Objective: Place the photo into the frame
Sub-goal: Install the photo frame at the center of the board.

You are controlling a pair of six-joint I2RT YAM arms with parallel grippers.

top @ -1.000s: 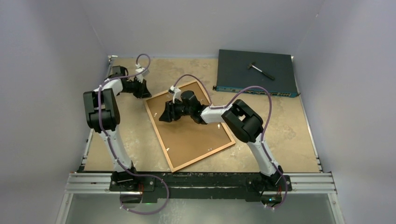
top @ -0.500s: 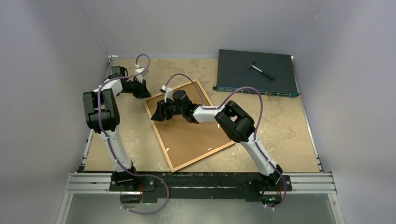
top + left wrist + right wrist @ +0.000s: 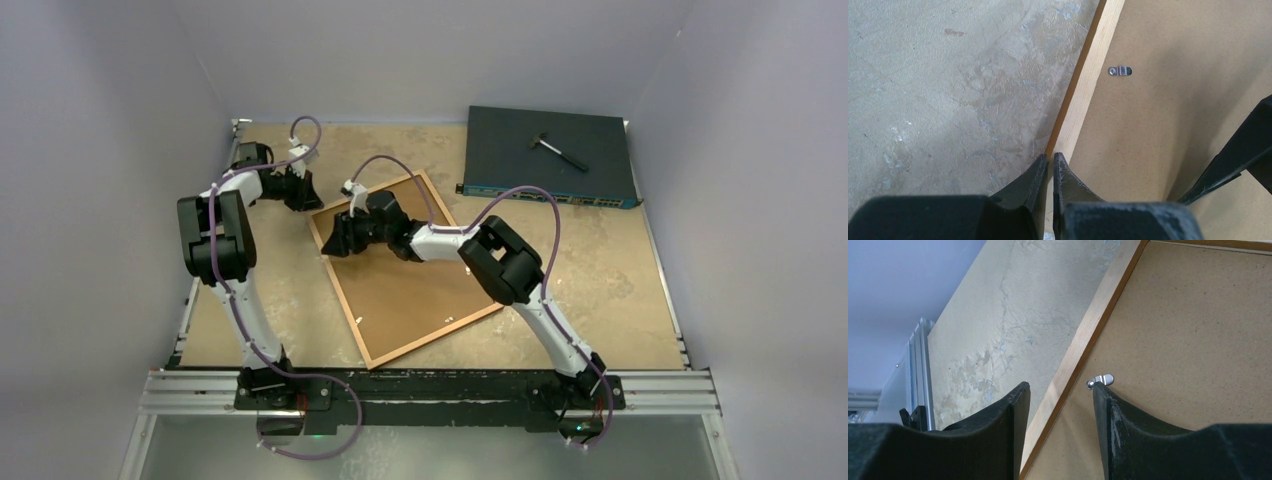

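The orange-brown wooden frame lies face down on the table, with the plain brown backing board inside it. The photo is hidden. My left gripper is shut, its tips on the frame's rail near the far left corner. My right gripper is open over the frame's left rail. One finger is outside the rail and the other is on the board, touching a small metal clip. A similar clip shows in the left wrist view.
A dark flat electronics box lies at the back right with a small hammer-like tool on it. Grey walls close in the table on three sides. A metal rail runs along the near edge.
My right gripper has moved left across the backing board to the frame's left rail. The left arm has not moved.
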